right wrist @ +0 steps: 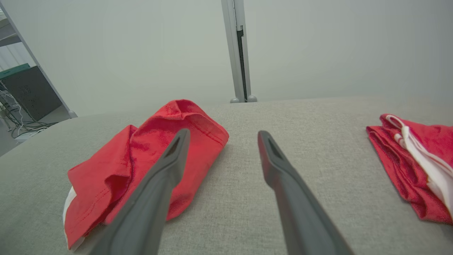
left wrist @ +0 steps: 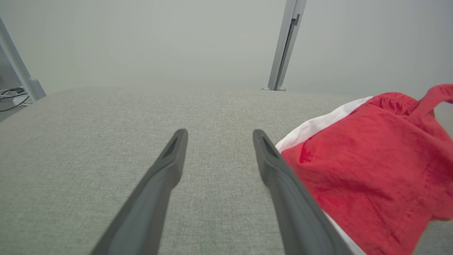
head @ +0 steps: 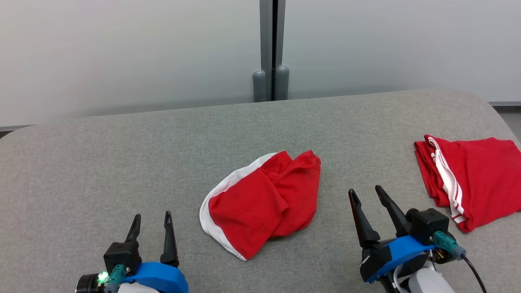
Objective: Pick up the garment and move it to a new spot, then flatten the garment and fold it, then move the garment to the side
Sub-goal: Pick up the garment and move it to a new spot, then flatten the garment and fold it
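Lower left, the left gripper (head: 153, 214) shows long dark tapered fingers (head: 168, 238), blue collar (head: 156, 276), green light (head: 103, 277). Lower right, the right gripper (head: 365, 189) adds a teal plug (head: 445, 240), black cable (head: 474, 272), white forearm (head: 427, 283).

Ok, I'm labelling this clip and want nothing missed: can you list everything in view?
crumpled garment: one, red with a white band, middle of the table
folded garment: one, red with white stripes, right end of the table
table: one, grey fabric top, under both garments
wall panels: two, pale grey, behind the table
post: one, grey, between the panels
dark box: one, blackish, off the table's left end
cables: a few, white and dark, on the floor by the box
left gripper: one, dark fingers on a blue mount, open and empty, left of the crumpled garment
right gripper: one, dark fingers on a blue mount, open and empty, between the two garments
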